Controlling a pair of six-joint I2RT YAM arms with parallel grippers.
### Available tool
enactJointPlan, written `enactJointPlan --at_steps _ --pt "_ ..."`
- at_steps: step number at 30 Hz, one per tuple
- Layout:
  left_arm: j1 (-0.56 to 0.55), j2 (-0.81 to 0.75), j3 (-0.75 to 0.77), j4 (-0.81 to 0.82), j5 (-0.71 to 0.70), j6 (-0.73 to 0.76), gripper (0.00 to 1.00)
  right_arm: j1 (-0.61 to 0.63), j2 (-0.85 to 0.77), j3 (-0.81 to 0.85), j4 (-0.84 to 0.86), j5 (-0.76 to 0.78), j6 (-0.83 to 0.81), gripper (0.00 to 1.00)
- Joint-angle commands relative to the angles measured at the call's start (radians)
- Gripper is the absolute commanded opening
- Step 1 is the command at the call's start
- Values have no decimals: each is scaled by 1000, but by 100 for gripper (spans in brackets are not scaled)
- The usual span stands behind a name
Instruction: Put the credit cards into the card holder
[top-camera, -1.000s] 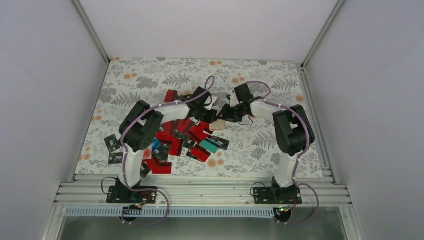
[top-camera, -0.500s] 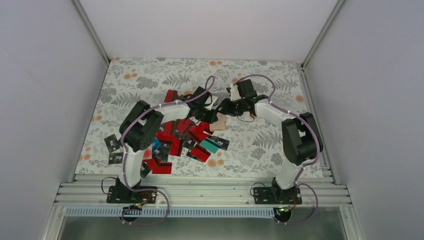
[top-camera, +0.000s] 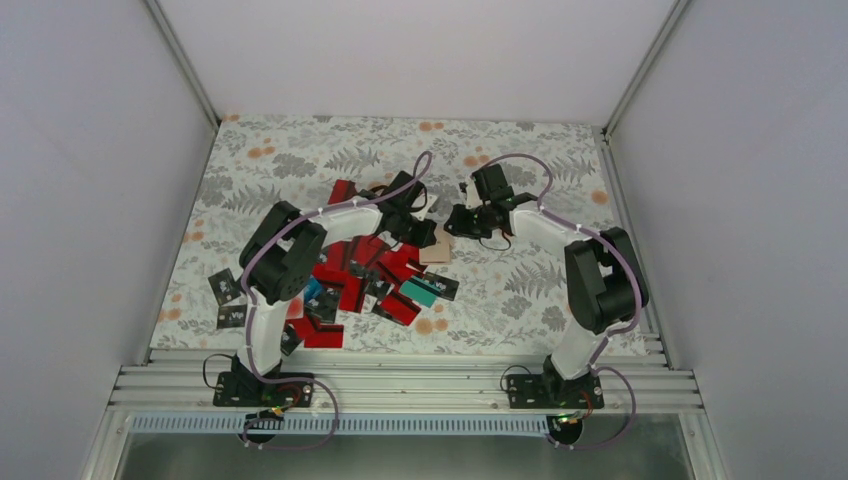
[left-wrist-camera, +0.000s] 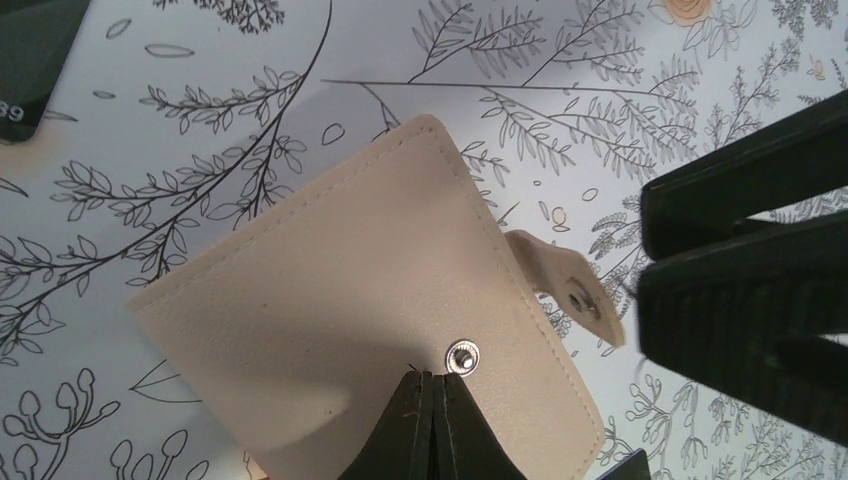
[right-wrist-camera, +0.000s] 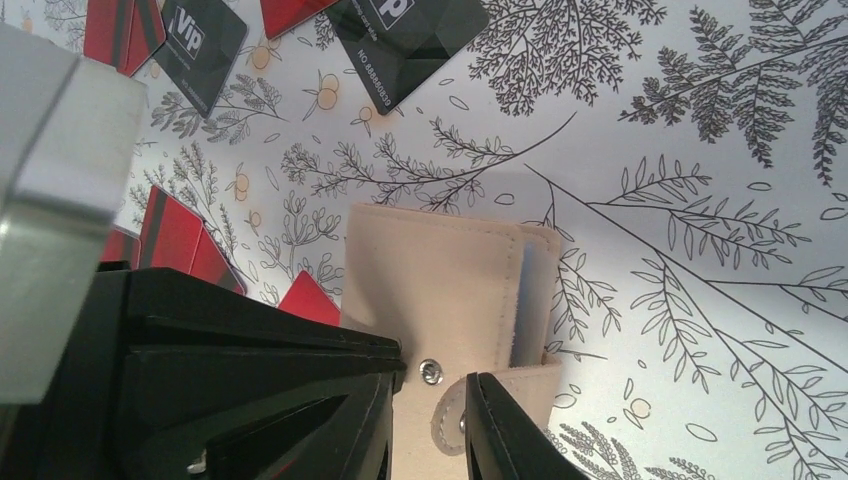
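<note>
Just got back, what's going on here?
The left gripper, shut, rests its tip on the flat tan folding card holder beside its snap stud. The right gripper straddles the holder's unfastened snap tab; whether it grips it is unclear. The red, black and teal plastic credit cards lie scattered nearby.

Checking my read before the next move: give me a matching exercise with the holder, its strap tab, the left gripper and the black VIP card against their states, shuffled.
1. holder
2. tab
3. left gripper
4. VIP card

a. shut, tips over the holder
b. flat on the table, apart from the holder
c. unsnapped, sticking out sideways
d. tan, folded shut

Pairs: 1-d, 2-c, 3-a, 4-b
</note>
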Motion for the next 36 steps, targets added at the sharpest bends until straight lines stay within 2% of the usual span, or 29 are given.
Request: enactJointPlan --at_steps 1,9,17,25,36 --pt "-7 -15 74 -93 -1 24 2 16 -33 7 -41 42 -14 22" --pt "28 -57 77 -145 -31 61 2 25 -29 1 -51 43 -18 19" --pt "49 -59 -12 -69 12 62 2 30 -4 9 -47 53 -18 17" --pt "47 -2 22 -49 77 51 2 36 14 13 -64 90 -22 17" --pt "45 43 49 -73 76 54 2 38 43 16 -63 106 -25 15"
